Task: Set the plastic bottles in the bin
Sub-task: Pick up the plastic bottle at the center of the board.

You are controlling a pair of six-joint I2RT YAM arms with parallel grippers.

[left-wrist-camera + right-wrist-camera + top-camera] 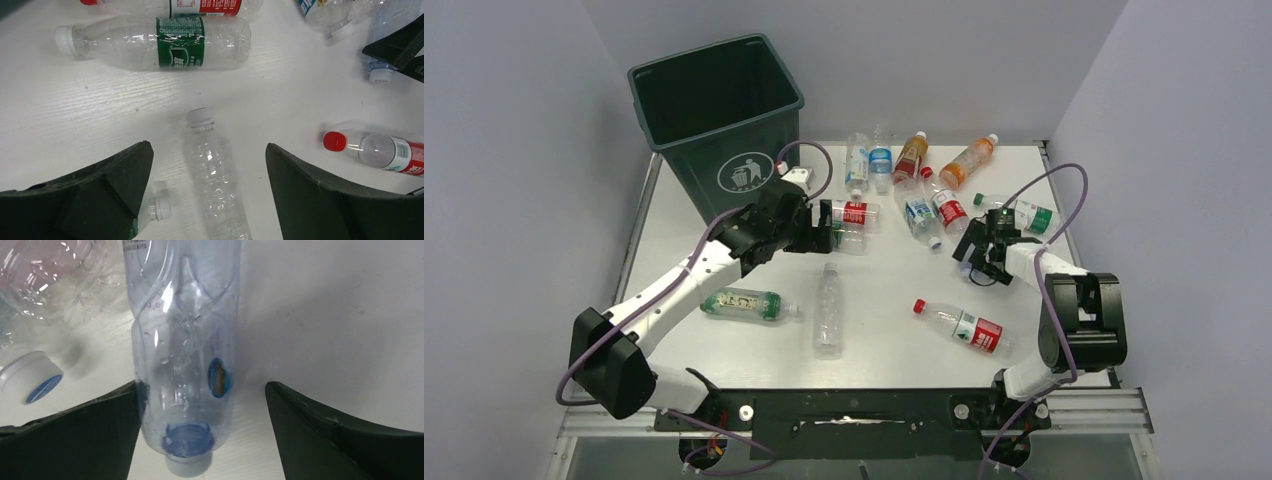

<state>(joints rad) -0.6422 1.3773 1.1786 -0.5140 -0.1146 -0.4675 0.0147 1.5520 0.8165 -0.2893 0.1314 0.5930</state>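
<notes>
Bin (719, 110) stands at 11 o'clock on the table (884, 290), upright, mouth open; no bottle shows inside from this angle. Every bottle in view lies flat on the table.

Left gripper (822, 228) hangs high over mid-table, just at 4 o'clock of the bin, jaws spread wide, nothing in them. Its wrist view frames the bare clear bottle (215, 175) between the fingers, but far below and not touched. The green-wrapped bottle (744, 303) lies at 9 o'clock of that one, and the red-label bottle (964, 327) at 3 o'clock.

A loose cluster of orange, blue-label and red-label bottles (924, 185) sits at 12 to 1 o'clock on the table.

Right gripper (979, 247) is low at 2 o'clock on the table, jaws apart and straddling a blue-tinted bottle (185, 355), cap toward the wrist. The left finger looks right against the wall, the right finger is clear of it; not clamped.

Handling, judged: empty thin plastic, so very light, slick, rolls easily and dents under squeeze. Best hold is across the body just below the shoulder, where the ribs stiffen it; a mid-body pinch may buckle and squirt out. The bin is tall, so a lift well over the rim is needed before letting go.
</notes>
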